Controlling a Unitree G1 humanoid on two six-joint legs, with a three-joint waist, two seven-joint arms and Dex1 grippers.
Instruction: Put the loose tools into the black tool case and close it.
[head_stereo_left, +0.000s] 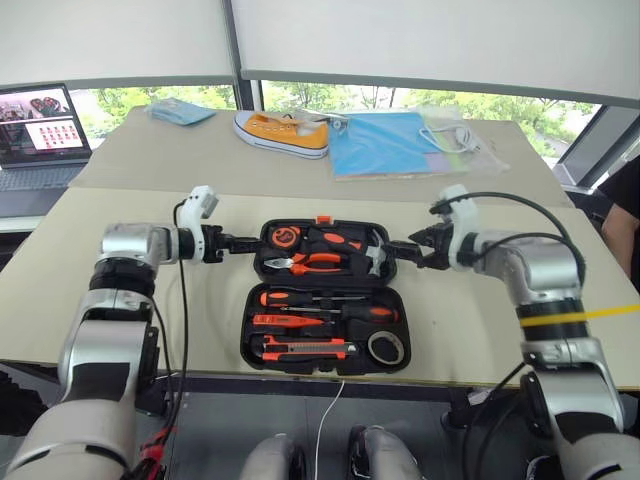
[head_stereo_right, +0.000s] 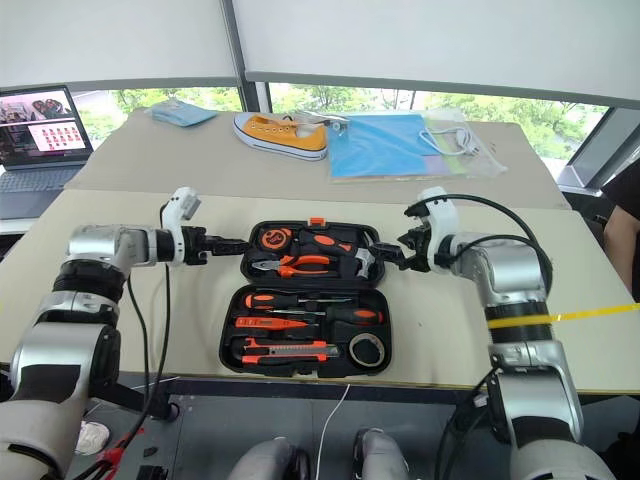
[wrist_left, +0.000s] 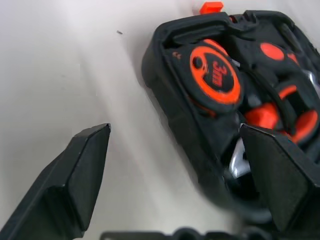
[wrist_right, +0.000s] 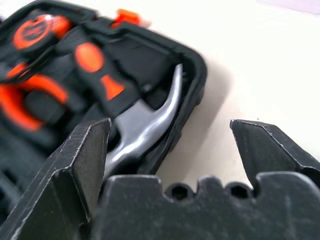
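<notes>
We take the black tool case as our landmark: it lies open flat on the table, and all places below are given from it. In its near half the tools already sit in their slots: two screwdrivers, the tester pen, the utility knife and the tape roll. So we judge the loading done and the closing step in hand.

Our left gripper sits just beside the far half's left edge, jaws spread and holding nothing; in the left wrist view one finger seems to overlap the rim, though we cannot tell whether it touches. Our right gripper mirrors it at the far half's right edge, also released and empty.

Next, we think, both grippers must catch the far half's edges and swing it toward us over the near half, evenly, until the orange latch meets it.

Nothing lies in that path. Beyond the case, well apart, rest a yellow shoe and a blue folder; a laptop stands far left.
</notes>
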